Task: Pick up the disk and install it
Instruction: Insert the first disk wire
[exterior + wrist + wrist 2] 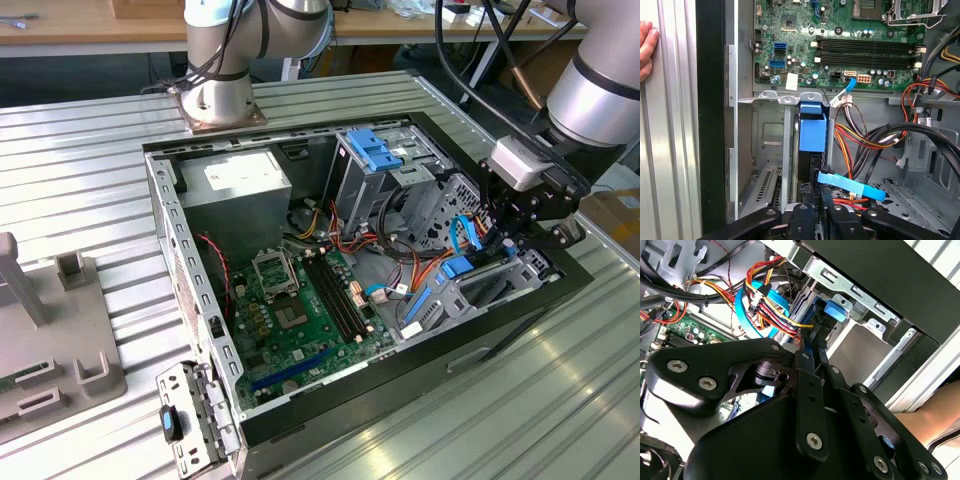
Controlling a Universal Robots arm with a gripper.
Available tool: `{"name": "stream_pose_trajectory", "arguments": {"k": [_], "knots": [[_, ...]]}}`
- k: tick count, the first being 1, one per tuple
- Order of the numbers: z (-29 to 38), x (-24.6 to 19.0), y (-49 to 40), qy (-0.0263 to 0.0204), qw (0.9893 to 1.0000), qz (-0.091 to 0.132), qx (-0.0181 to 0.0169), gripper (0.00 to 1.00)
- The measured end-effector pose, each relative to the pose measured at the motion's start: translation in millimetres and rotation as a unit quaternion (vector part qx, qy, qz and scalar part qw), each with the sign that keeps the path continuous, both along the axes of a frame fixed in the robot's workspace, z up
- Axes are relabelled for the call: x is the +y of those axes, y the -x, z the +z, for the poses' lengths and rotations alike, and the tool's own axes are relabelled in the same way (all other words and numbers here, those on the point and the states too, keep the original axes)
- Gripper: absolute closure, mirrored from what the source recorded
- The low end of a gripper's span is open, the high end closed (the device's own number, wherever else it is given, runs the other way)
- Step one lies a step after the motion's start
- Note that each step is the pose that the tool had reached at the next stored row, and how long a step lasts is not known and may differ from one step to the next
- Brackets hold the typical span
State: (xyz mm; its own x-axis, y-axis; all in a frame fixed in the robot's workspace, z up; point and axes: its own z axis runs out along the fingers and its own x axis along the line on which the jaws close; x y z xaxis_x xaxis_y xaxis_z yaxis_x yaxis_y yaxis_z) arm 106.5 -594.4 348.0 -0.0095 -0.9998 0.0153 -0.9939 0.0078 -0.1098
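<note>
**Gripper at the drive bay, disk standing in the slot**

A ribbed metal table [90, 140] carries an open black computer case [440, 360] in the exterior view, with a wooden bench behind it. A green motherboard [300, 310] lies in the case's floor, a grey power-supply box [235, 195] sits in the far corner, and a metal cage with a blue bracket [375, 150] stands beside it. The gripper [510, 225] hangs low over the case's corner on the exterior view's right, just above a grey drive bay [470, 295] and a tangle of coloured cables.

In the second wrist view, the black fingers [807, 355] stand narrow, pinched around the dark edge of the disk [815, 332], whose blue rail tab shows just beyond them, next to a looped blue data cable [747, 305].

In the first wrist view, the disk [812, 132] stands on edge in the bay, its blue rail uppermost, against the bay's grey metal wall [765, 135]. The gripper [815, 212] is closed upon its near end. A person's hand [646, 47] rests on the table outside the case.
</note>
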Motion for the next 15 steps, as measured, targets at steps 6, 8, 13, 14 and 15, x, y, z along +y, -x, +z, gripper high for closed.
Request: {"name": "stream_pose_trajectory", "arguments": {"k": [6,8,13,14,15], "knots": [[0.1,0.6,0.2,0.0001,1.0,-0.004,0.0,0.83],[0.0,0.6,0.3,0.0001,1.0,-0.004,0.0,0.83],[-1.1,0.6,0.3,0.0,1.0,-0.004,0.0,0.83],[-1.8,0.6,0.3,0.0001,1.0,-0.004,0.0,0.83],[-1.8,0.6,0.3,0.0002,1.0,-0.004,0.0,0.83]]}}
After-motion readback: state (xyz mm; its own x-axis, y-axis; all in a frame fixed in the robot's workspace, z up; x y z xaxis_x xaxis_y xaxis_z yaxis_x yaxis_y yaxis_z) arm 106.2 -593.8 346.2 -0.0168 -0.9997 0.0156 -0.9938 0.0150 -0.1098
